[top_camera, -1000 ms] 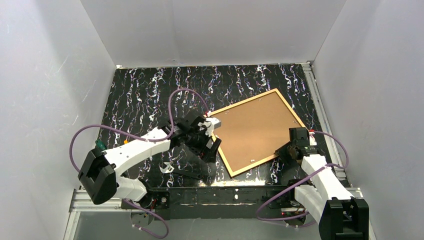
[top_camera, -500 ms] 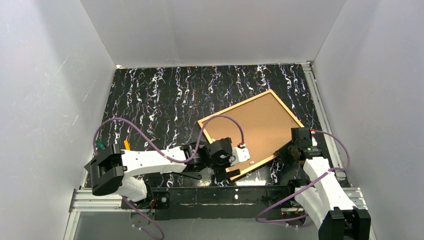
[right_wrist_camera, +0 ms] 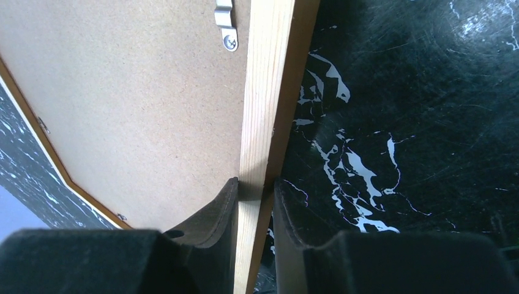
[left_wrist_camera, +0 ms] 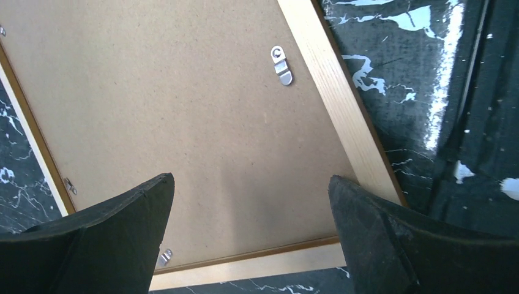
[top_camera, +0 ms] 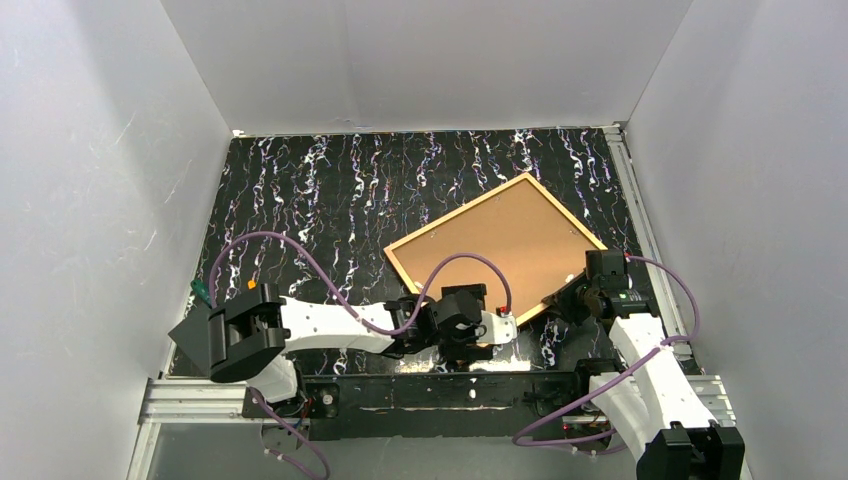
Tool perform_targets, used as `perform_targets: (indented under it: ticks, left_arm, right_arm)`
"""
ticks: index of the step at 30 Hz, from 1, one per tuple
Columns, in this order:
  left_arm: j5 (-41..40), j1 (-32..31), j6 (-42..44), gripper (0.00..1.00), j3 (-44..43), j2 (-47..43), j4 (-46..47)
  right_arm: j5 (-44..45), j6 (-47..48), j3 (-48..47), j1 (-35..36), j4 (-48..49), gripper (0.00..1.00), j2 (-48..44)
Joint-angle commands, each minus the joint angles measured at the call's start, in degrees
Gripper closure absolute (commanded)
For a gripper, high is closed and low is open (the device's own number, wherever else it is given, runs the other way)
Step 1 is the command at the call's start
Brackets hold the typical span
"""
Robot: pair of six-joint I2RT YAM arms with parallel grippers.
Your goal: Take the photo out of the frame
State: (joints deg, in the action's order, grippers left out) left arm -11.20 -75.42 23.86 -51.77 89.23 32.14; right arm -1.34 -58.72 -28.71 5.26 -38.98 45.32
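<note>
The frame [top_camera: 455, 212] lies face down on the black marbled table, turned like a diamond. Inside it shows the photo's tan board back [top_camera: 500, 240]; the printed side is hidden. My left gripper [top_camera: 478, 330] is open over the frame's near corner. In the left wrist view the gripper [left_wrist_camera: 248, 184] spans the board [left_wrist_camera: 183, 110], with the wooden border [left_wrist_camera: 333, 104] under its right finger. My right gripper [top_camera: 575, 300] is shut on the frame's near-right edge. In the right wrist view the gripper [right_wrist_camera: 256, 187] pinches the wooden border [right_wrist_camera: 263, 92].
Small metal retaining clips [left_wrist_camera: 282, 64] [right_wrist_camera: 225, 24] sit along the board's edge. A green-tipped tool [top_camera: 200, 292] and a small orange piece [top_camera: 250, 284] lie at the near left. White walls enclose the table [top_camera: 330, 190]. A metal rail [top_camera: 450, 385] runs along the near edge.
My left arm swung from the frame's left corner, right along the near edge, to its near corner. The frame turned and shifted slightly left. My right gripper kept its hold on the edge.
</note>
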Motion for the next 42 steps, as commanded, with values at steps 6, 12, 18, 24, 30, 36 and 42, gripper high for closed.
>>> perform_targets:
  ticks: [6,12,18,24,30,36,42]
  left_arm:
    - [-1.6,-1.8,2.0,0.02,1.6,0.7,0.3]
    - [3.7,-2.1,-9.0,0.02,-5.3,-4.9,-9.7]
    - [6.8,-2.1,-10.2,0.02,-5.3,-7.3,-12.1]
    - [8.1,-2.4,-10.9,0.02,-5.2,-6.5,-13.9]
    - [6.3,-4.1,-9.5,0.02,-4.7,-5.6,-13.9]
    - [-0.5,-7.6,-4.5,0.02,-4.7,-2.8,-12.6]
    - [-7.2,-8.1,6.3,0.02,-3.7,-0.1,-10.3]
  right_arm:
    - [-5.0,-1.7,-5.4,0.1,3.8,0.99,-1.5]
    - [-5.5,-1.7,-4.5,0.1,5.1,0.99,-0.7]
    - [-6.4,-2.1,-5.8,0.1,4.3,0.99,0.3]
    - [-5.8,-4.2,-7.5,0.1,2.7,0.99,1.1]
    - [-8.3,-6.6,-8.5,0.1,3.1,0.99,3.3]
    - [-10.2,-6.9,-9.7,0.1,3.4,0.99,5.0]
    - [-11.2,-3.3,-10.6,0.2,2.3,0.99,5.6]
